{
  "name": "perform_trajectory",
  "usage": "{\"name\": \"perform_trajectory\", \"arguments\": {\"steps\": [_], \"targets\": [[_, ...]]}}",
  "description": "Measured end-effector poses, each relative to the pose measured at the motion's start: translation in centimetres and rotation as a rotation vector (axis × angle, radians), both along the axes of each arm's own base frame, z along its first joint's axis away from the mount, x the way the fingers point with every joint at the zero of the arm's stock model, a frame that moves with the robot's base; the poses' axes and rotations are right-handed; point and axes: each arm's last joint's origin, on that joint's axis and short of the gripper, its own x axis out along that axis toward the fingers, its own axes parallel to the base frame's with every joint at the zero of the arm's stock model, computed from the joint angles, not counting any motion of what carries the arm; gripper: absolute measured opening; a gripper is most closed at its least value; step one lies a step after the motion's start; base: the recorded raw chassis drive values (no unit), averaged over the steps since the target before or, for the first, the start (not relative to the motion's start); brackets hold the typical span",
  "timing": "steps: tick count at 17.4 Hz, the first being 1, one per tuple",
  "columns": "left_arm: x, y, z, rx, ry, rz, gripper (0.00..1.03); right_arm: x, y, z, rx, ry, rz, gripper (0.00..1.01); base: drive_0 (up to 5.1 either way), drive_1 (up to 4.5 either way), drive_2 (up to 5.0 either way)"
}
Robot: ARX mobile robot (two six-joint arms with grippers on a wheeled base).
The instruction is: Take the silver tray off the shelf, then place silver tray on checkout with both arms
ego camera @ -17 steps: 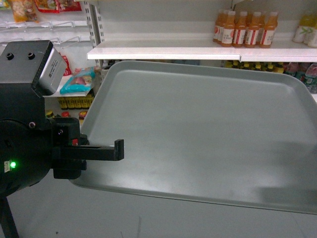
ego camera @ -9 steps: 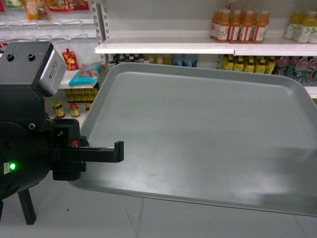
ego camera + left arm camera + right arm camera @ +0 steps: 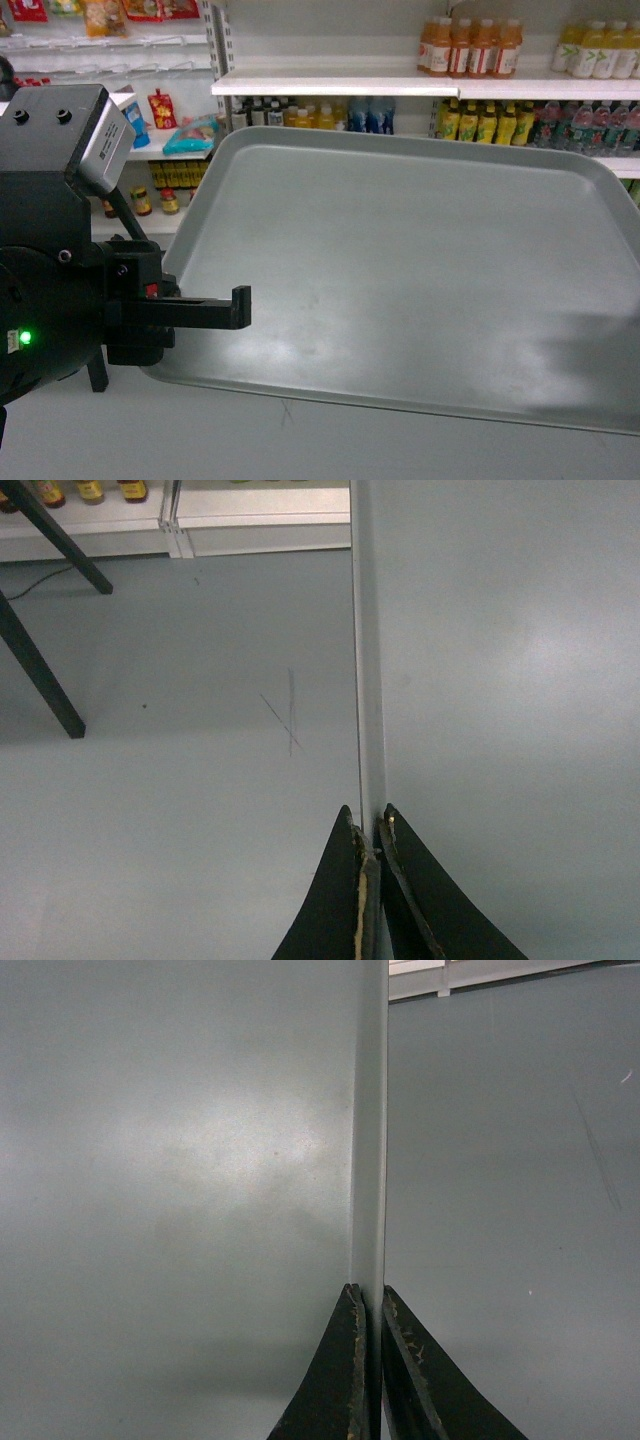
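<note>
1. Carrying the silver tray [image 3: 400,280] between both arms was the step in hand: it was held in the air, clear of the shelf [image 3: 340,85] behind it and above grey floor, with no checkout counter in any view.
2. The left gripper [image 3: 368,830] was clenched on the tray's left rim, its two black fingers pressed to either side of the thin edge.
3. The right gripper [image 3: 366,1300] was likewise pinched on the opposite rim, as its own wrist view showed; the head view did not take in that gripper.
4. To do this well, I judged that both arms had to travel at one pace and keep the same spacing, since each claw held only a narrow lip and any pull apart or push together could slip or flex the tray.
5. Keeping it level mattered too; in the head view the tray looked roughly flat, with its far edge towards the shelf.
6. A slow turn of the base would probably suit better than a quick one, as so broad a sheet could swing on such small grips.
7. The tray itself looked large, flat and rectangular, matte grey-green, with rounded corners and a low raised rim, plain, empty and faintly scuffed.
</note>
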Motion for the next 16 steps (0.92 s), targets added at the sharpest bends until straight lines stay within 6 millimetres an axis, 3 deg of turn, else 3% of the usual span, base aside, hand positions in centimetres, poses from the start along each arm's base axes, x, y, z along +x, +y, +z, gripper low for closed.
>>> {"name": "perform_trajectory", "arguments": {"steps": [3,16], "targets": [[-0.04,-0.01,0.03,0.001,0.000,0.000,0.03,0.00,0.00,0.02,0.000,0.000,-0.001,0.03,0.1,-2.81,3.0],[-0.04,-0.03,0.04,-0.001,-0.002,-0.002,0.03,-0.03,0.00,-0.04,0.000,0.003,-0.001,0.03,-4.8,2.57,2.6]]}}
